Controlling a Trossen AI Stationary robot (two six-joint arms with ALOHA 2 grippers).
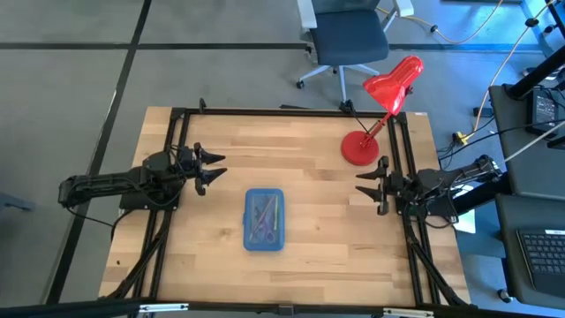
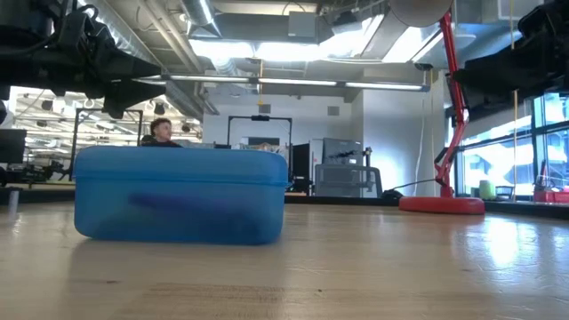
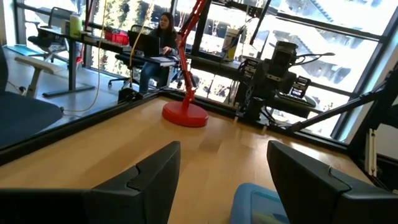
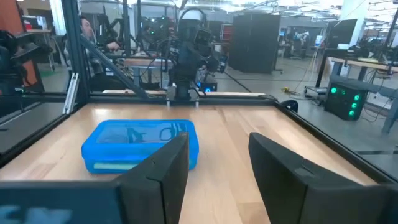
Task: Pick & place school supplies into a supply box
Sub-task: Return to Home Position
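Bare wooden table (image 2: 373,267) fills the foreground of the low view, its pale planks smooth and faintly glossy. On it sits the supply box (image 2: 180,196), a translucent blue plastic case with rounded corners, its halves shut flat together. A dark blurred shape shows through its wall. Clear boards run from it to the red lamp (image 2: 442,204), whose round base stands well apart.

From above, the supply box (image 1: 264,219) lies mid-table, nearer the front edge, long side running front to back. The school supplies (image 1: 265,215) show through its lid as thin coloured lines. Black frame rails run along both side edges. The left gripper (image 1: 219,169) hangs at the left rail and the right gripper (image 1: 362,183) at the right rail, both with fingers spread and empty, both well apart from the box. The lamp (image 1: 359,148) stands near the far right corner.

The left wrist view shows the left gripper (image 3: 224,149) with dark, angular fingers parted, a corner of the box (image 3: 258,202) between them.

The right wrist view shows the right gripper (image 4: 219,140) likewise parted, the box (image 4: 140,144) beyond on open wood.
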